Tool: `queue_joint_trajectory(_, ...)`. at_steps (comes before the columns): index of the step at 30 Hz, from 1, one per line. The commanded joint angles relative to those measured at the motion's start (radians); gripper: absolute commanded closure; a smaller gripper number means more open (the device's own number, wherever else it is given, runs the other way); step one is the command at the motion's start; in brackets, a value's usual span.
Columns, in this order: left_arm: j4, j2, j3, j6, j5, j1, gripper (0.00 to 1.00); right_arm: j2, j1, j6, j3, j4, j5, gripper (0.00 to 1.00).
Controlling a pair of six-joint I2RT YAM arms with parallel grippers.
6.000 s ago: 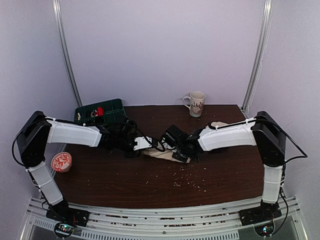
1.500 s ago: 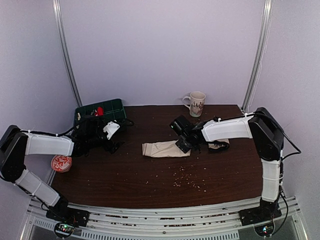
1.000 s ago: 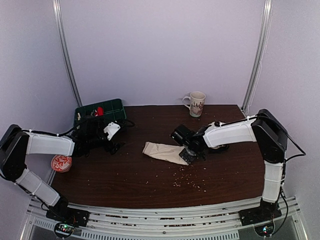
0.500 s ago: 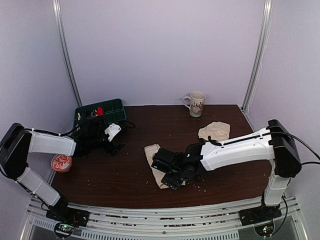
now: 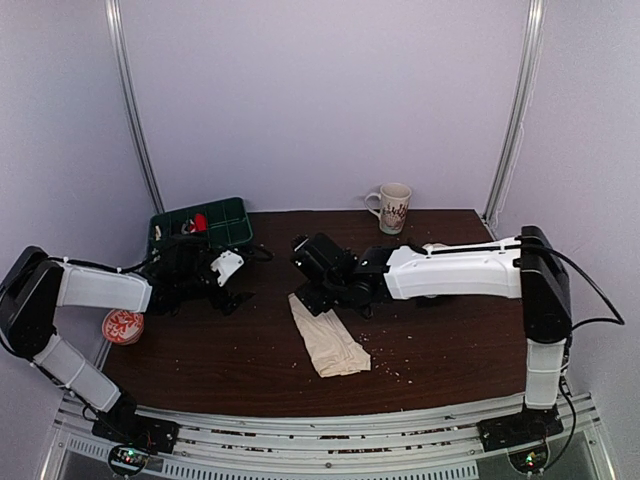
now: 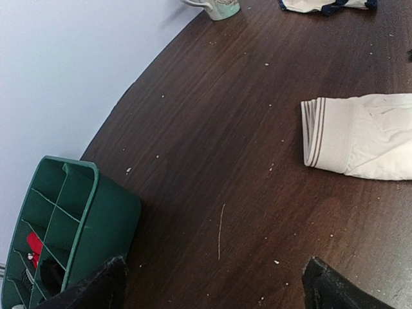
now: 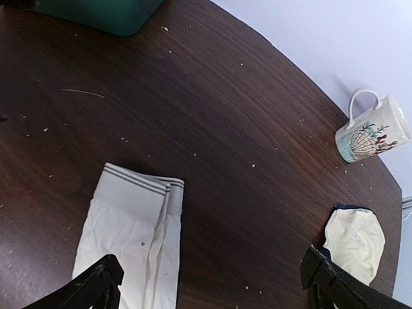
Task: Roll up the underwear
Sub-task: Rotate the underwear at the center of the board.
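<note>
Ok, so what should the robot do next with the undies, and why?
Probably lower the right gripper and pinch the striped waistband end to start rolling. The underwear lies as a flat, folded strip, not yet rolled, and that gripper hangs open just above that end.

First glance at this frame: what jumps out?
A cream underwear, folded into a strip and not yet rolled, lies mid-table, slanting toward the near edge. The right arm reaches across the table to its far, striped end. A green divided tray sits at the back left, and a patterned mug stands at the back edge.
</note>
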Motion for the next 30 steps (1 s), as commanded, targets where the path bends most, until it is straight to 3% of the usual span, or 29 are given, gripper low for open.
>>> queue_joint_trajectory(1,0.026,-0.03,-0.021,0.031,0.071,0.004,0.02,0.112,-0.057,-0.019,0.079,0.056,-0.03,0.0)
queue_joint_trajectory(7,0.023,-0.026,-0.02,0.034,0.075,0.005,0.02,0.192,-0.106,-0.019,0.116,0.07,-0.09,0.0)
queue_joint_trajectory(20,0.014,-0.015,-0.011,0.033,0.079,0.005,0.02,0.142,-0.116,-0.047,0.04,0.154,-0.185,0.0)
queue_joint_trajectory(30,-0.005,-0.011,-0.007,0.044,0.108,0.004,0.02,0.21,-0.148,-0.037,0.053,0.069,-0.052,0.0)
